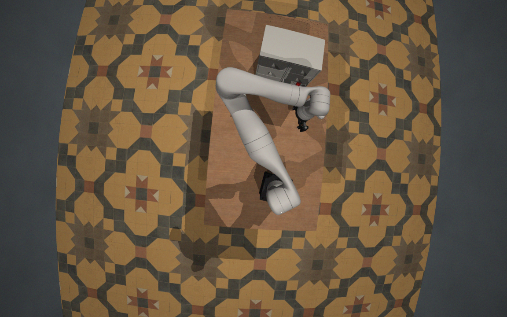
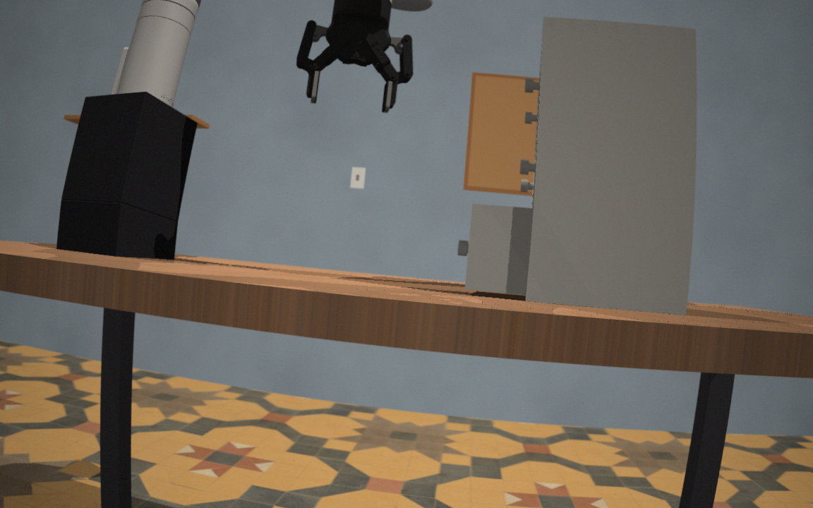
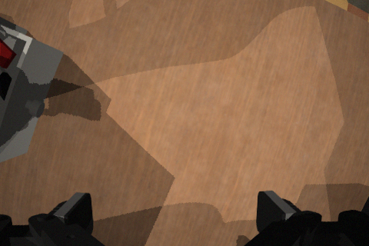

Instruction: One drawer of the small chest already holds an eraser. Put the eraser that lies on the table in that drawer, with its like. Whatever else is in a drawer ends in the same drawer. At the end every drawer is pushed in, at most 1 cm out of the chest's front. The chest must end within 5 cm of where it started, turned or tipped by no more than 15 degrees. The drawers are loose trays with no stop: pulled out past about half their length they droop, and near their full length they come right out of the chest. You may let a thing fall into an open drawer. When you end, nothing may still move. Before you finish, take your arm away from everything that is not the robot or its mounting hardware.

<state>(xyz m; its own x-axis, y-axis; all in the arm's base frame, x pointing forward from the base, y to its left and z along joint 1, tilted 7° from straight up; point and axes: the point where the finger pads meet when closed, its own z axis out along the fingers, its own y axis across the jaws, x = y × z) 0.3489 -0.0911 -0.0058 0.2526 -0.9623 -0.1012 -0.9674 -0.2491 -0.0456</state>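
The small grey chest (image 1: 291,47) stands at the far end of the wooden table, and it also shows in the side view (image 2: 611,164). Its lowest drawer on the right (image 2: 497,248) is pulled partly out. A red thing (image 1: 298,83) (image 3: 5,54) lies inside that drawer, and the wrist view shows it at the left edge. My gripper (image 2: 352,88) hangs high above the table in front of the open drawer, open and empty. It also shows from above (image 1: 302,125) and in the wrist view (image 3: 177,211). No eraser shows on the table top in any view.
The arm's black base (image 2: 122,176) stands on the near part of the table. The arm's forearm crosses over the chest's front in the top view. The other drawers look pushed in.
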